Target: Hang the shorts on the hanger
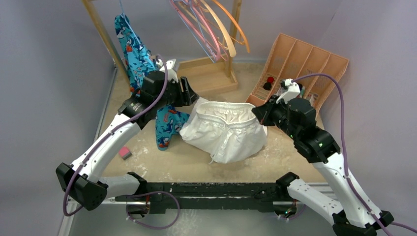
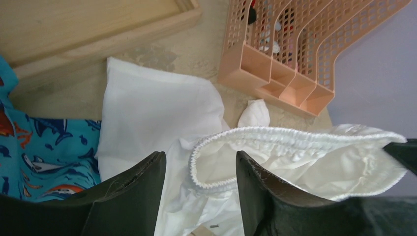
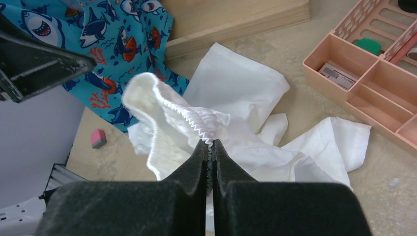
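One pair of white shorts point(image 1: 223, 130) lies on the table point(image 1: 162, 164) at centre, between the two arms, with its gathered elastic waistband lifted off the surface and held open toward the camera. The right gripper point(image 3: 210, 147) has its two fingers pressed together on the waistband, pinching one fold of the elastic edge; in the right wrist view the legs of the shorts spread flat on the table beyond the fingers. The left gripper point(image 2: 200, 172) has its jaws spread apart, and the opposite end of the waistband sits beyond the tips of the two fingers without being clamped. One blue shark-print garment point(image 1: 135, 56) hangs from the wooden rack point(image 1: 105, 37) at rear left, its lower part resting on the table just beside the left edge of the shorts. A cluster of hangers hangs from the rack's top bar at rear centre: one thin light-blue hanger point(image 1: 193, 33) at the left of the cluster, several pink hangers point(image 1: 209, 34) whose exact count cannot be determined because they overlap, and one tan and one orange hanger point(image 1: 233, 24). One peach slotted organizer tray point(image 1: 300, 61) stands at rear right, close behind the right gripper. One small pink block point(image 1: 125, 153) lies on the table near the left arm.
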